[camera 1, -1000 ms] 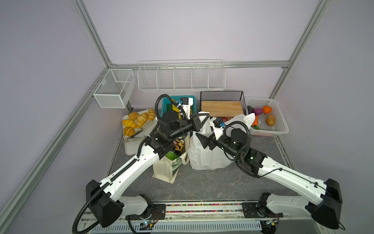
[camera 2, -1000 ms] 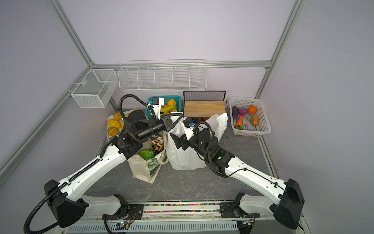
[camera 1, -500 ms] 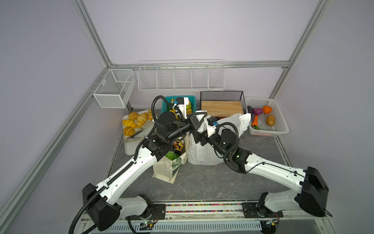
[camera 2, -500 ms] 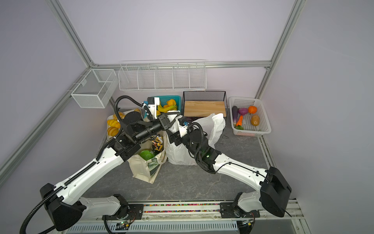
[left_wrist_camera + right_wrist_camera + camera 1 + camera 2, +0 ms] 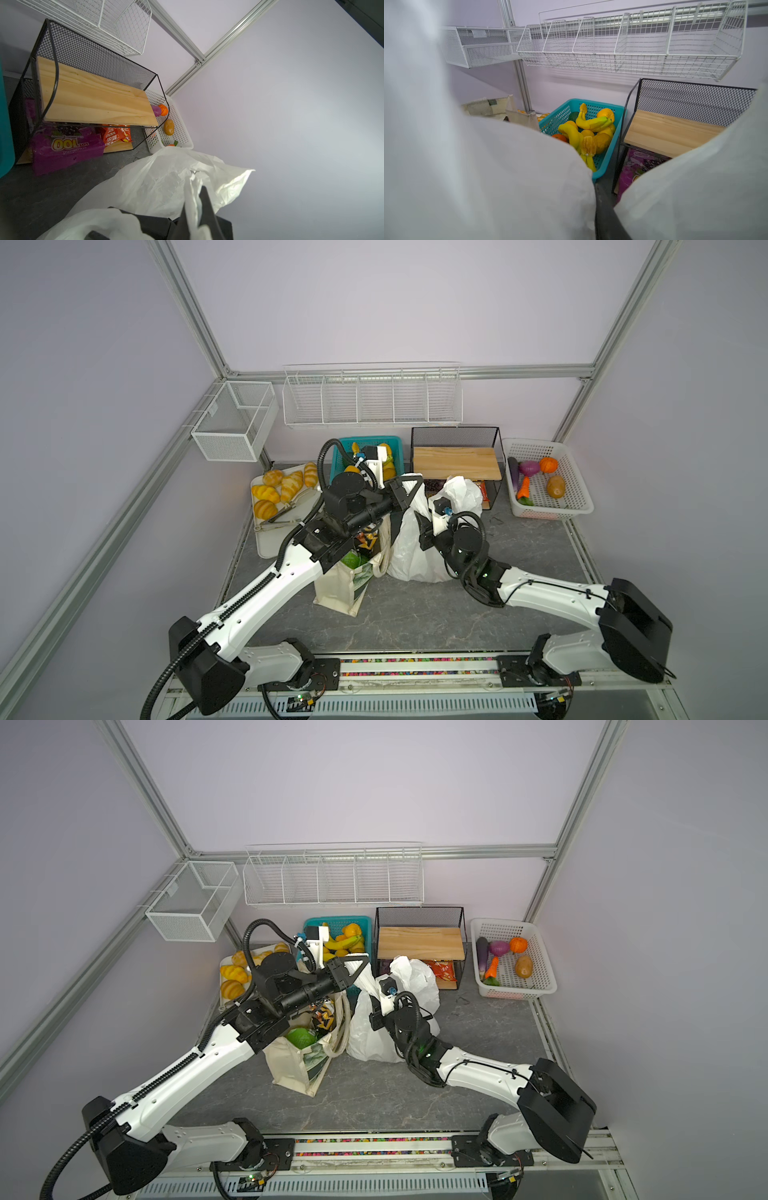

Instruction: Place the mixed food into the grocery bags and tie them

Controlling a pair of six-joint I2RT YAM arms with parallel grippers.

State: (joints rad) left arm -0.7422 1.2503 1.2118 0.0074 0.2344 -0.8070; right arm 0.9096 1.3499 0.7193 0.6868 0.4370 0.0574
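The white plastic bag [image 5: 409,556] [image 5: 368,1040] stands mid-table beside the cream tote [image 5: 336,593] [image 5: 291,1065]. Inside the tote sit the green snack bag [image 5: 351,560] [image 5: 301,1038] and the black-and-yellow zigzag bag [image 5: 365,539] [image 5: 322,1019]. My left gripper [image 5: 409,485] [image 5: 357,965] [image 5: 195,207] is shut on one plastic handle, lifted above the bag. My right gripper [image 5: 422,526] [image 5: 376,1011] presses into the bag's upper side. In the right wrist view, plastic [image 5: 488,166] lies against the one finger [image 5: 604,212] that shows near the middle; the other is hidden.
A teal fruit basket [image 5: 345,448] and a black mesh shelf [image 5: 455,456] with snack packs stand just behind the bags. At the back right is a white vegetable basket [image 5: 577,497]; a tray of bread rolls [image 5: 266,539] is at the left. Wire baskets [image 5: 372,398] hang on the wall.
The right gripper's jaws, wide open at the bag before, have closed on the plastic, and that arm has drawn in leftward. The left gripper has kept its hold in place.
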